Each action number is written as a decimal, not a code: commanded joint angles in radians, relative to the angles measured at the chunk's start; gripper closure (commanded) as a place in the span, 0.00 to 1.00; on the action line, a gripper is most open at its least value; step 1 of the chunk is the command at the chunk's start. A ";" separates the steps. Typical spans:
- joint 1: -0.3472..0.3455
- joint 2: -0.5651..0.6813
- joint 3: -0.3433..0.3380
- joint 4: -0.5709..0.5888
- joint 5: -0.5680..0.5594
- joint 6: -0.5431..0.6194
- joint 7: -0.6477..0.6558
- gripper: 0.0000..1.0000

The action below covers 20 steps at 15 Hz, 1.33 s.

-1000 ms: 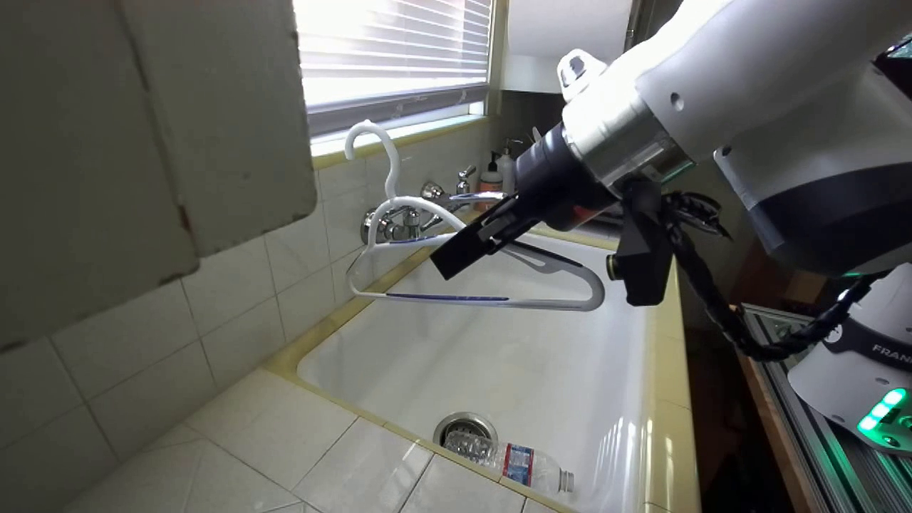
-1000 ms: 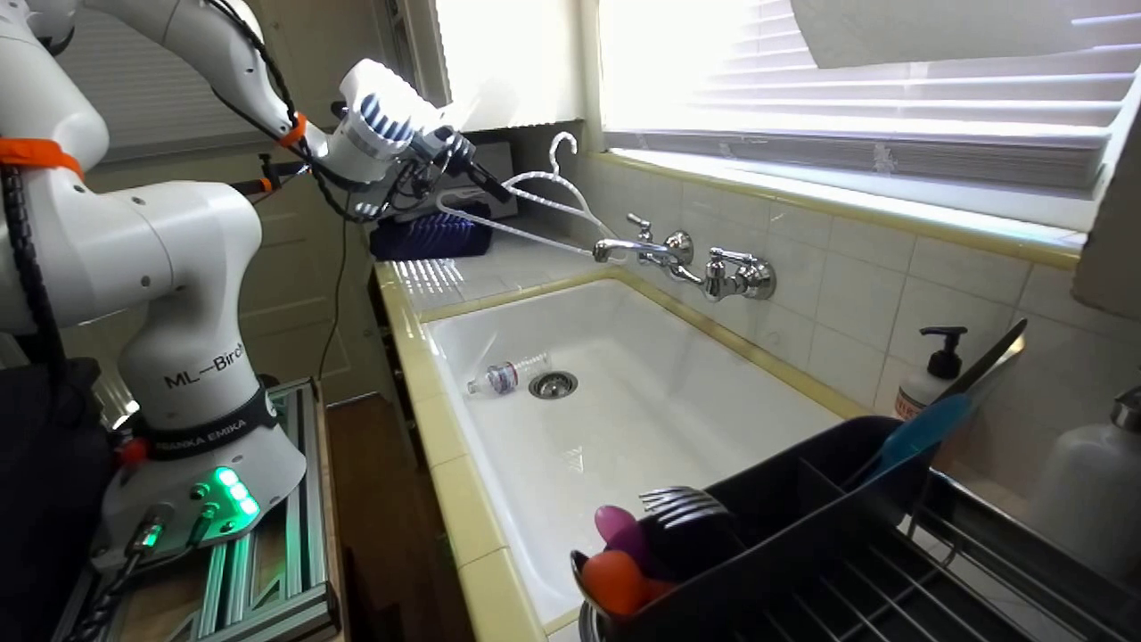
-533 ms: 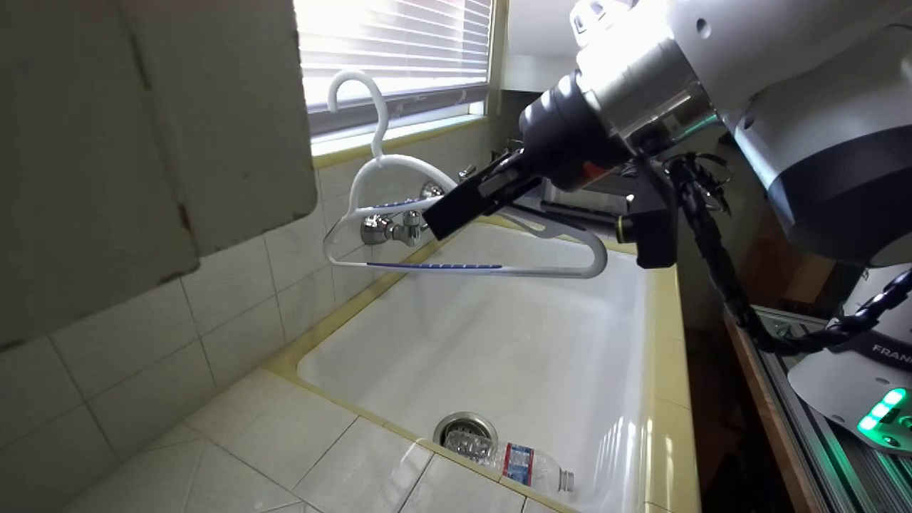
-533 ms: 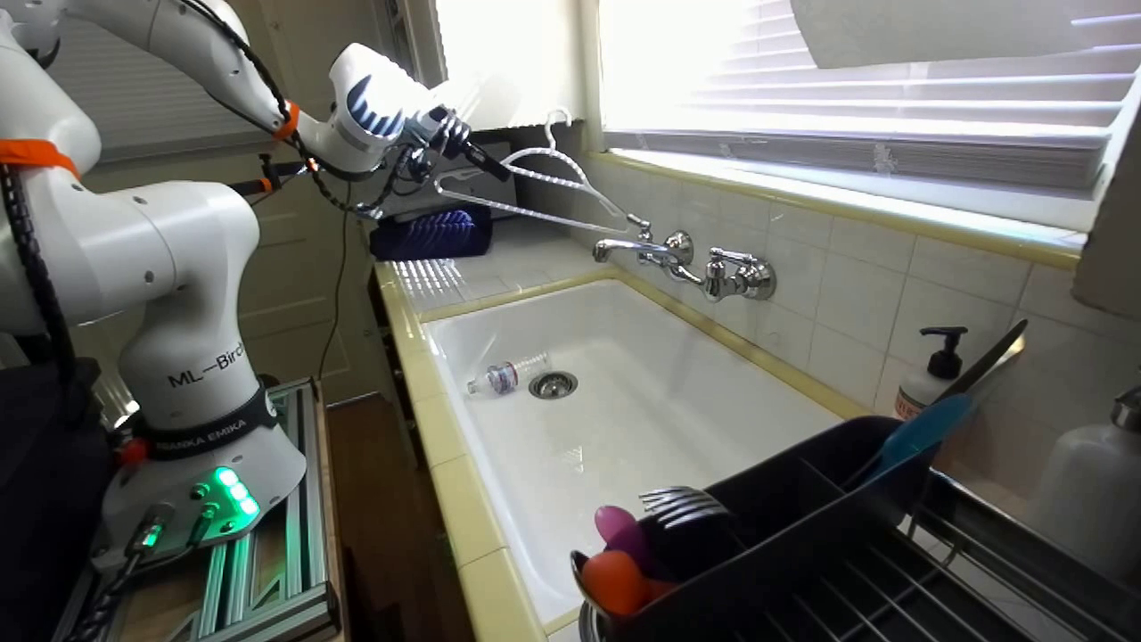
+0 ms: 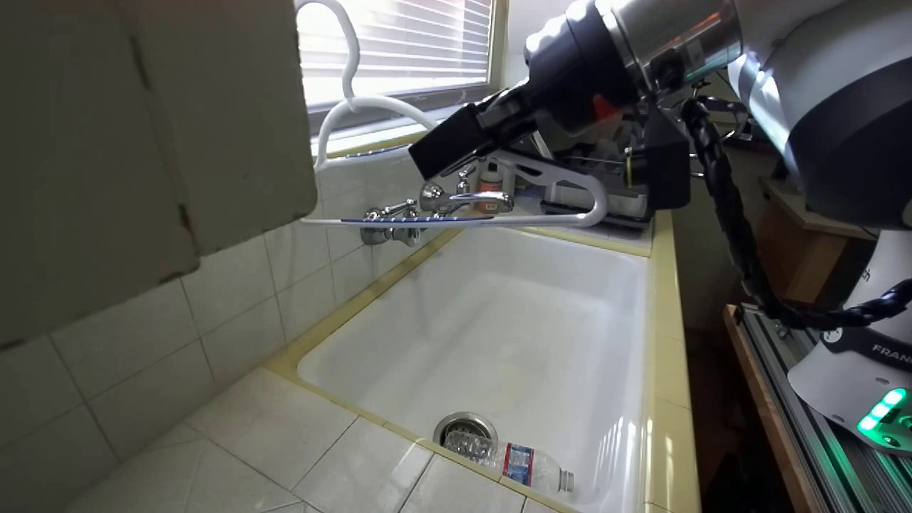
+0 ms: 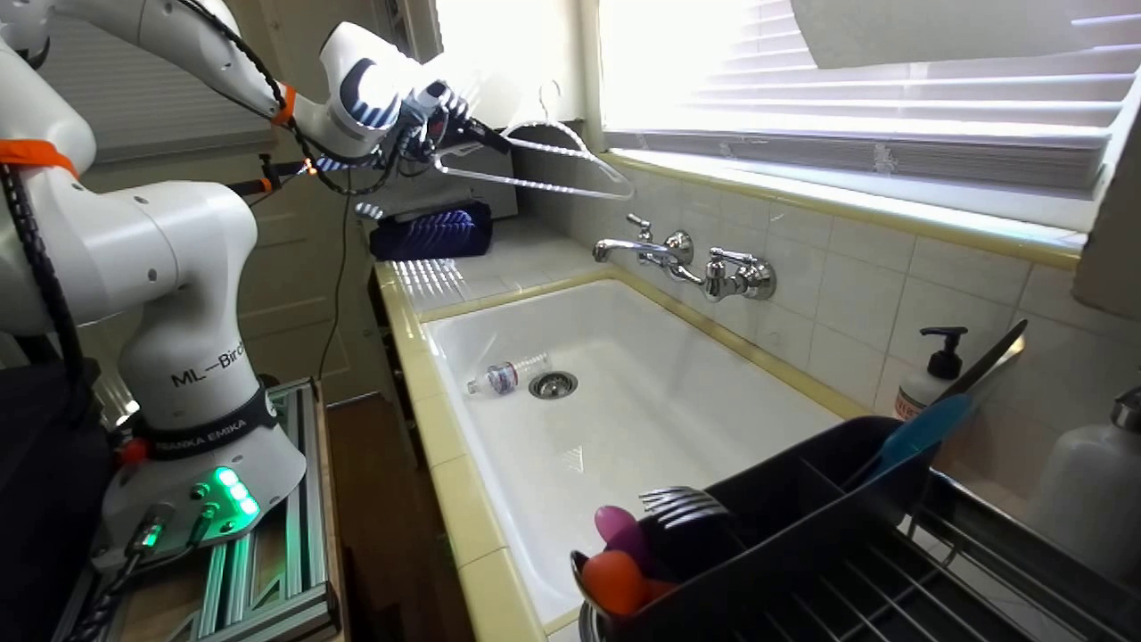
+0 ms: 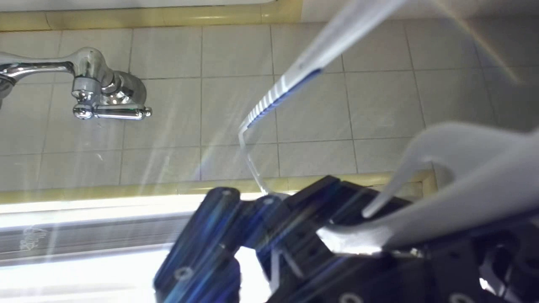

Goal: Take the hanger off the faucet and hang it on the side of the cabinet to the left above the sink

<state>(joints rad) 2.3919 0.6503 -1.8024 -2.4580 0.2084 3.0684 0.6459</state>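
I have the white clothes hanger [image 5: 420, 222] up in the air, hook uppermost, apart from the chrome wall faucet [image 6: 664, 256]; whether it is squarely over the sink [image 5: 527, 328] I can't make out. My gripper [image 5: 433, 151] pinches it at one shoulder; the fingers cover the exact contact, and glare streaks that spot in the wrist view. In an exterior view the edge of the grey-beige cabinet [image 5: 164, 135] hides the hanger's end away from my gripper, and the hook runs up to the frame's top edge, so I can't tell whether hanger and cabinet touch. In an exterior view the hook nearly washes out against a glaring white panel [image 6: 513, 58]. The wrist camera gives me only part of the faucet, cut off at left. A plastic bottle [image 5: 519, 463] lies in the sink by the drain [image 6: 554, 385], partly hidden by the yellow tiled rim [image 5: 668, 399] in an exterior view. A black utensil caddy [image 6: 784, 553] covers the lower part of a pump bottle [image 6: 923, 390].
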 commanded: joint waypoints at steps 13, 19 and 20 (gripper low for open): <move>0.063 -0.026 -0.049 0.093 0.137 0.021 -0.233 1.00; 0.053 -0.021 -0.038 0.141 0.142 0.014 -0.232 1.00; 0.052 -0.018 -0.037 0.146 0.143 0.016 -0.231 1.00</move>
<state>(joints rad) 2.4433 0.6423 -1.8461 -2.3299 0.3134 3.0695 0.4479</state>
